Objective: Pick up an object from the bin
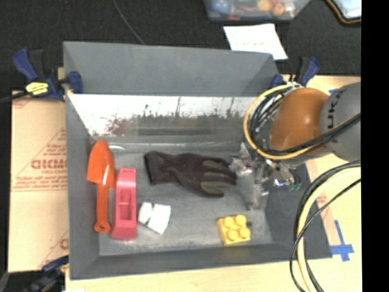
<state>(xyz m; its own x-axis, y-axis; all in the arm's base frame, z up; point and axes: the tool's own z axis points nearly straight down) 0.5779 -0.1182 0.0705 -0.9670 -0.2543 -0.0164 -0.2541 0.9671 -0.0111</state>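
Note:
My gripper (253,186) hangs low at the right side of the bin, under the arm's orange cover. Just to its left lies a dark glove (185,171), stretched flat across the middle of the bin floor, its fingertip end almost under the gripper. Below the gripper, near the front wall, sits a small yellow studded brick (234,229), apart from it. I see nothing held in the gripper.
Along the left side lie an orange plastic scoop (101,174) and, beside it, a pink tape dispenser (125,203). A small white block (154,216) rests to the right of the dispenser. The arm and its cables cover the bin's right wall.

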